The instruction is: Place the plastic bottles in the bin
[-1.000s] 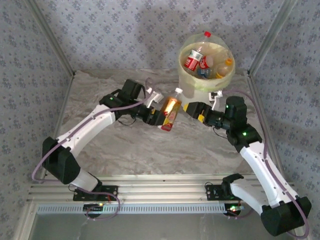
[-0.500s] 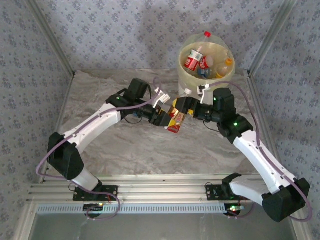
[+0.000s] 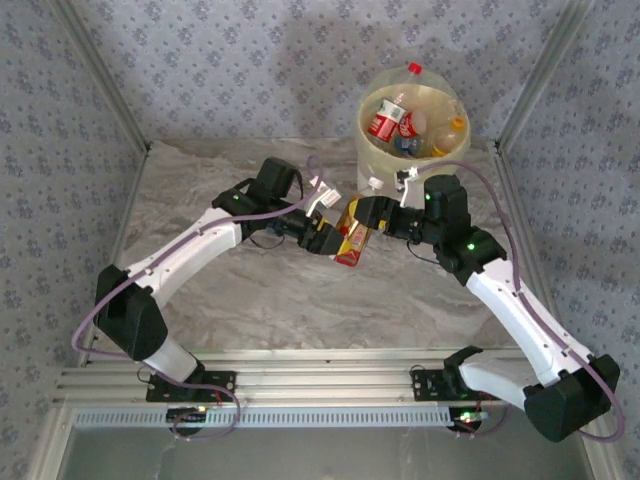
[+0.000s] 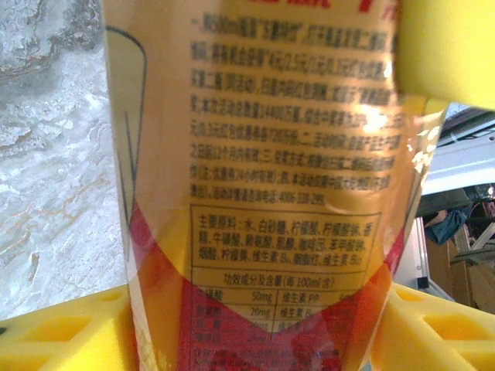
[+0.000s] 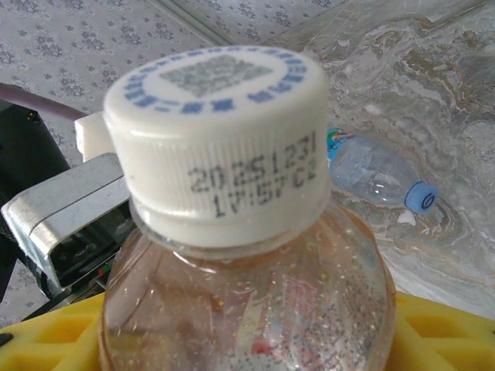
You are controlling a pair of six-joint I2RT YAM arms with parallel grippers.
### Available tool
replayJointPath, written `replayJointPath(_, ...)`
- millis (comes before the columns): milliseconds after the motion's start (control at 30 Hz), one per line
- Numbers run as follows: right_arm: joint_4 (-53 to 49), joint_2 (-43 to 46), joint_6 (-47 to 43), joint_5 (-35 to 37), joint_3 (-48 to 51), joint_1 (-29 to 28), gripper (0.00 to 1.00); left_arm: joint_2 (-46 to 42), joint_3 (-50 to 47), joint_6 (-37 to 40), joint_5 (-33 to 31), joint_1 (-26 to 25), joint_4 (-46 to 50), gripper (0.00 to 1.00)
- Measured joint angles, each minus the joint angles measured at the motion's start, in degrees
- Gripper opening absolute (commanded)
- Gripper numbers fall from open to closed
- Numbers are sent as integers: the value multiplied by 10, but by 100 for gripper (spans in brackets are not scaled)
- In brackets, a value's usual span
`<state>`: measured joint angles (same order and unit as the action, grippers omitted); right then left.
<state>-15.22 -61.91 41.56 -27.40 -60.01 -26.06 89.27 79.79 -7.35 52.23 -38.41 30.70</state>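
- Shows the left claw (image 3: pixel 335 235) and the right claw (image 3: pixel 362 212) meeting tip to tip above the tabletop (image 3: pixel 250 290), with one bottle (image 3: pixel 350 245) tilted between them.
- Places the bottle's lower body, wrapped in an orange and red label (image 4: pixel 255 154) with small black print, between the left claw's yellow pads (image 4: pixel 54 332), one on each side.
- Looks like contact on both sides in the left wrist view, but cannot tell whether the left claw (image 4: pixel 251 325) is clamped or merely bracketing.
- Catches one yellow finger (image 4: pixel 448 46) of the right claw higher up the same bottle, at its right edge.
- Puts the bottle's clear shoulder between the right claw's own yellow pads (image 5: pixel 46 332), with the white cap (image 5: pixel 220 139) standing just above them.
- Cannot tell here either whether the right claw (image 5: pixel 247 332) is squeezing or resting alongside.
- Sets the bin (image 3: pixel 385 165) just beyond the right claw, with several bottles inside (image 3: pixel 385 120).
- Leaves a second bottle (image 5: pixel 383 174), clear with a blue cap, lying on the tabletop beyond the right claw, well apart from it.
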Motion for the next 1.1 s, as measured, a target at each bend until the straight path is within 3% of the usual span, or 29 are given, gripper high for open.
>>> replayJointPath(133, -1, 1, 0, 1, -4, -3, 59, -14, -9, 5, -8, -2, -8, 99)
replayJointPath(667, -119, 57, -39, 83, -36, -3, 57, -190, -123, 0, -121, 43, -145, 100)
replayJointPath(900, -212, 48, -101, 194, -179, 0, 57, -266, -224, -17, -181, 43, -251, 100)
replayJointPath(1100, -242, -7, -167, 280, -307, 11, 57, -286, -246, -26, -193, 43, -305, 100)
